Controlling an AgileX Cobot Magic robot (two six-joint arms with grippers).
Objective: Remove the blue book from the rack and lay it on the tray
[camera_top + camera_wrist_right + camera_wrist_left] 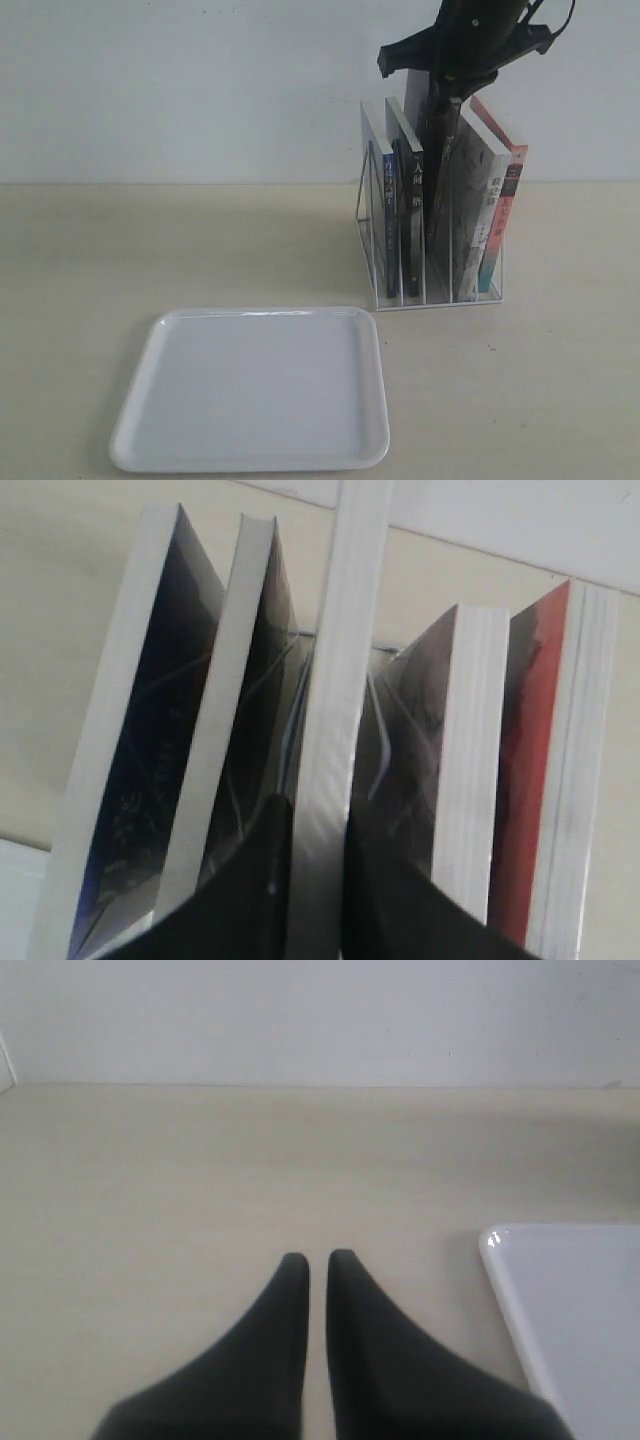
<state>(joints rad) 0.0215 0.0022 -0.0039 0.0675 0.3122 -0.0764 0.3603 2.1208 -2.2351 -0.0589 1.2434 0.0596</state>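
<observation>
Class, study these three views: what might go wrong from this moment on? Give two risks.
1. The right fingers are shut on the middle book, not the blue book in the end slot, so the wrong book may reach the tray.
2. Neighbouring books lean close beside it in the rack; lifting might drag them or tip the rack.

Frontal exterior, wrist views (right one close on rack [440, 303])
</observation>
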